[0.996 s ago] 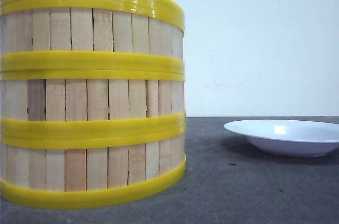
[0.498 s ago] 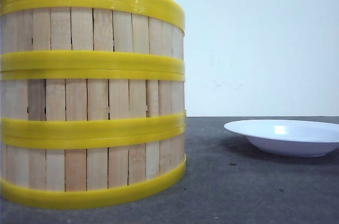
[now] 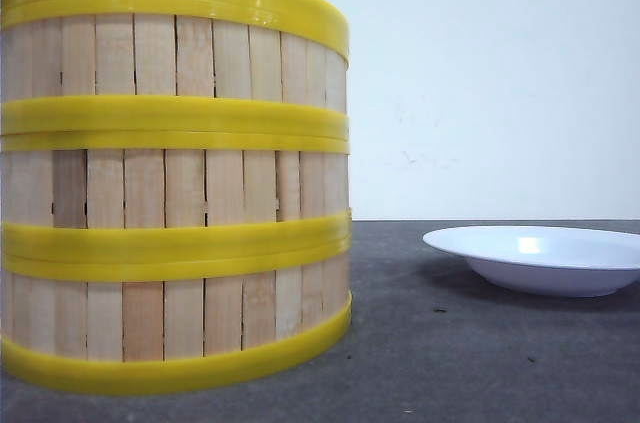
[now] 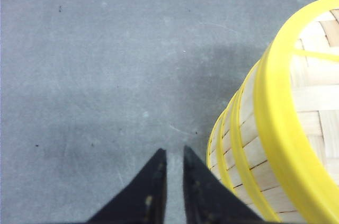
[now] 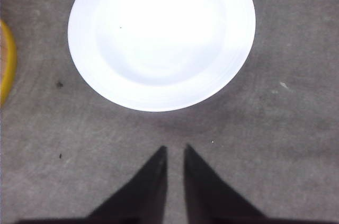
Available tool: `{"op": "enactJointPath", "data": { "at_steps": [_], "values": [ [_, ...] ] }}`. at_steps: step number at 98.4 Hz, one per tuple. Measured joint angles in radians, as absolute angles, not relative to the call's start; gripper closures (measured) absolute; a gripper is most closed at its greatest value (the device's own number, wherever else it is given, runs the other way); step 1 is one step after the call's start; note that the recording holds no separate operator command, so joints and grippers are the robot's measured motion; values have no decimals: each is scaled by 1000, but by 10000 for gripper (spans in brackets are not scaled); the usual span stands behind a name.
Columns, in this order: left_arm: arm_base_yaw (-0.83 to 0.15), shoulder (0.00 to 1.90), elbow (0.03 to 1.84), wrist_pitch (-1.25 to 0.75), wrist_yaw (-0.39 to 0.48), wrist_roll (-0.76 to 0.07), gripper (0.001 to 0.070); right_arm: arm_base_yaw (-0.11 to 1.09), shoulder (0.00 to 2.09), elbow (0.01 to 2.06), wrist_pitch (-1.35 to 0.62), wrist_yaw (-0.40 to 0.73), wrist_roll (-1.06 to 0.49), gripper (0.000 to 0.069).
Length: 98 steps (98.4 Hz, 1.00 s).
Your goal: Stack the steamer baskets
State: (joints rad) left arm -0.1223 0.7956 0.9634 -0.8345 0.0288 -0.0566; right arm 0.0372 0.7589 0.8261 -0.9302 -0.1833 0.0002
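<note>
Three steamer baskets [image 3: 175,178] stand stacked in one column on the dark grey table [image 3: 480,363], their slatted wooden walls lined up and their yellow rims meeting in double bands at each joint. The topmost basket is covered by a lid; the left wrist view looks onto it past the rim and shows a woven top of pale strips, with nothing lying on the part that is visible. The interiors of all three baskets are hidden.

The left gripper [image 4: 174,155] hangs over bare tabletop just beside the stack, clear of its wall, its two black fingers [image 4: 153,181] drawn nearly together with only a thin slit between them and nothing held.

The right gripper [image 5: 175,152] hangs above the table, fingers likewise almost closed on nothing. Just ahead of its tips lies a white shallow plate [image 5: 161,36], which holds nothing. A sliver of a yellow basket rim [image 5: 6,65] shows off to one side, well apart from this gripper.
</note>
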Motion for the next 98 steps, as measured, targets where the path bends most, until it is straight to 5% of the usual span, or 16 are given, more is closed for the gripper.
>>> {"op": "enactJointPath", "data": {
  "at_steps": [67, 98],
  "values": [
    [-122, 789, 952, -817, 15, -61, 695, 37, 759, 826, -975, -183, 7, 687],
    [-118, 459, 554, -522, -20, -38, 695, 37, 759, 826, -975, -183, 7, 687]
  ]
}}
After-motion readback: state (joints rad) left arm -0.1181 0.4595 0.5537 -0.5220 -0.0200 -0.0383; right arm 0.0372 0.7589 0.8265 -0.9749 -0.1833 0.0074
